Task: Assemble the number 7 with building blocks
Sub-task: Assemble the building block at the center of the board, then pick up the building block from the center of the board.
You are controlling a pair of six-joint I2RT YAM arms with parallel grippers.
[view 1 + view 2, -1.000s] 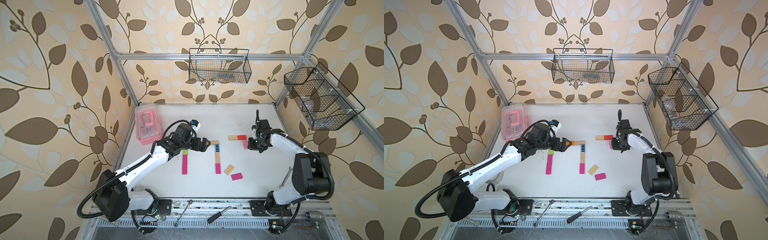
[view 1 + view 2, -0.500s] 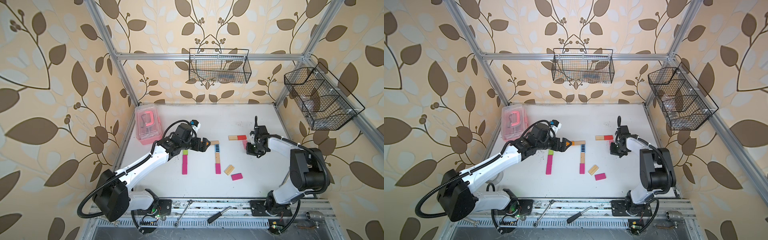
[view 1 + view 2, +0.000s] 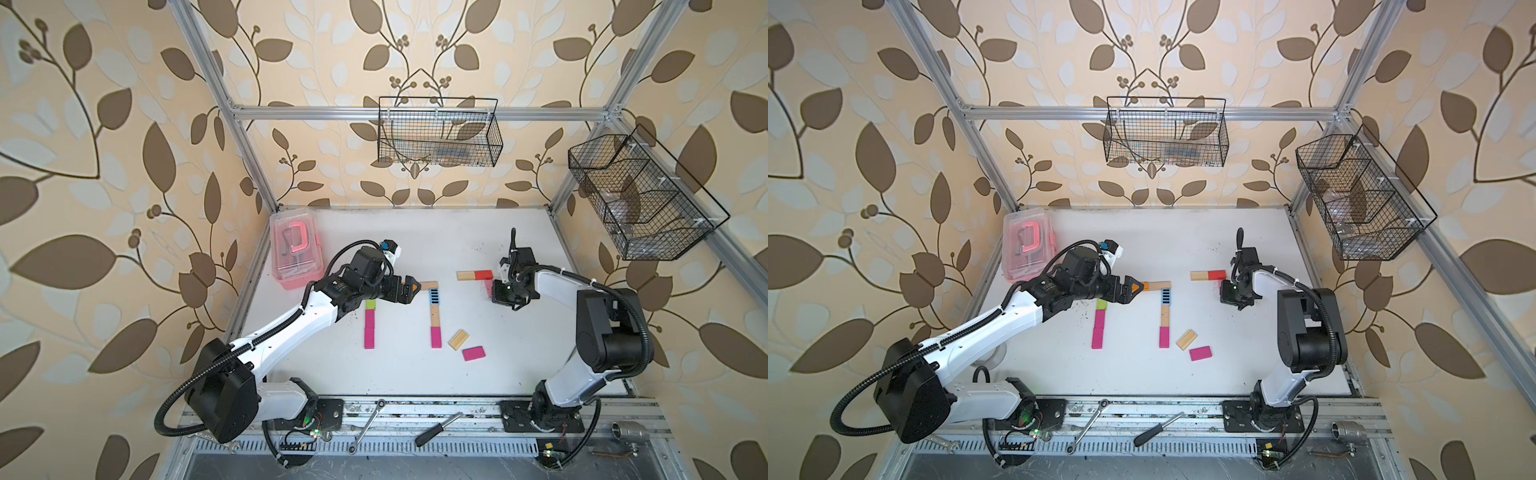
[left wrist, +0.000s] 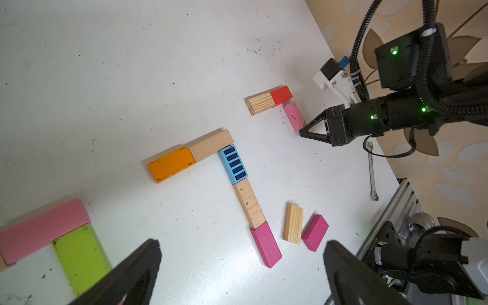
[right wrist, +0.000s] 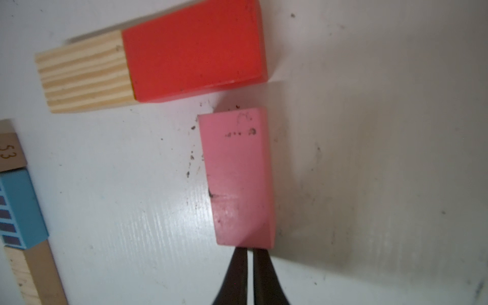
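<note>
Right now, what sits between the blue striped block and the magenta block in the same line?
A plain wood block, lying end to end with the blue block and the magenta block, touching both. The left wrist view shows it clearly.

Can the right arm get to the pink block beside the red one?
Probably yes: the right gripper sits at the end of the light pink rectangular wooden block, nothing between them. Its jaws are shut, so grabbing it would need them opened first.
</note>
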